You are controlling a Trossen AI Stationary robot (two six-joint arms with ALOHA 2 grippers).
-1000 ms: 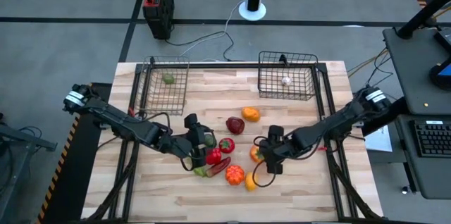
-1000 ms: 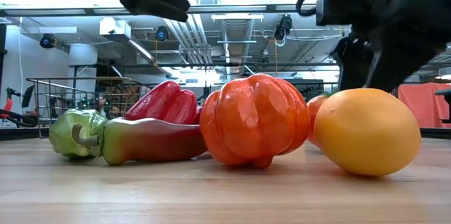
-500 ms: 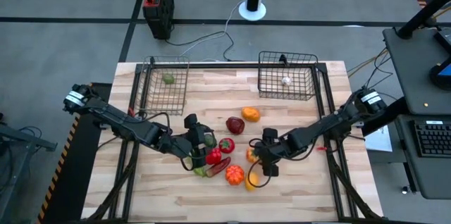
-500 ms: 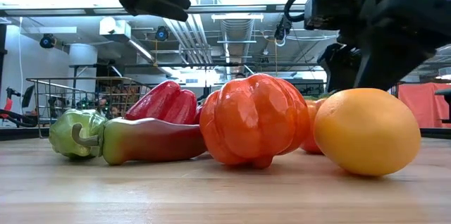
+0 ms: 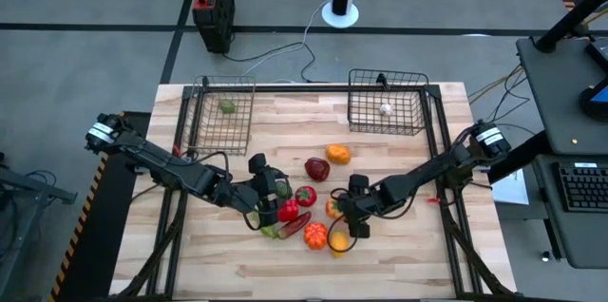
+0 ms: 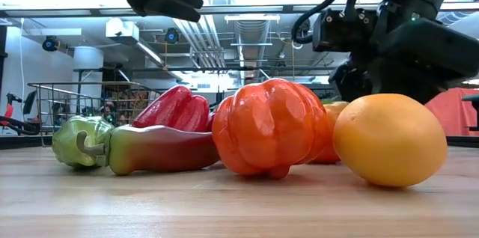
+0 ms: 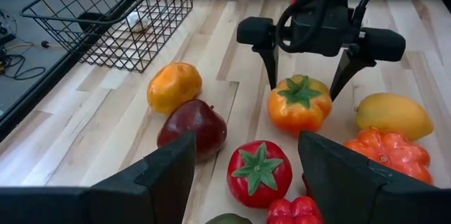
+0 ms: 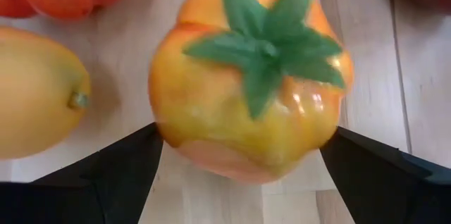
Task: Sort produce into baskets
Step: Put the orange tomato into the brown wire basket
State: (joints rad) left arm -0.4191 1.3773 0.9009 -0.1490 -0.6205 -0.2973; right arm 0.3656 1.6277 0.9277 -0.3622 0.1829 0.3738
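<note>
Produce lies clustered at the lower middle of the high view, on the wooden table (image 5: 399, 245). Nearest the low camera sit a yellow lemon (image 6: 389, 141), its long axis running front to back with the nub at the far end, and an orange ribbed pumpkin (image 6: 271, 127). Left of that a long red-green pepper (image 6: 153, 150) lies flat, stem end pointing left, with a red bell pepper (image 6: 176, 108) half hidden behind it.

Just beyond, the right gripper (image 7: 305, 83) stands spread wide, one finger on each side of an orange-yellow tomato (image 7: 299, 103) whose green leafy stem faces up. From its own wrist camera the tomato (image 8: 250, 83) fills the gap between the fingers (image 8: 113, 175), but I cannot tell whether they touch it. In the low view the lemon and pumpkin cover most of this tomato.

The left gripper (image 7: 246, 175) hangs open at the lower middle of its wrist view, holding nothing, above a red tomato (image 7: 259, 171). Past that lie a dark maroon fruit (image 7: 194, 129) and an orange fruit (image 7: 174, 85).

Farthest off, at the upper part of the high view, stand two wire baskets: the left basket (image 5: 202, 131) holds a small green piece (image 5: 228, 106), the right basket (image 5: 356, 112) a tiny white piece (image 5: 386, 108). Both pieces are too small to identify.
</note>
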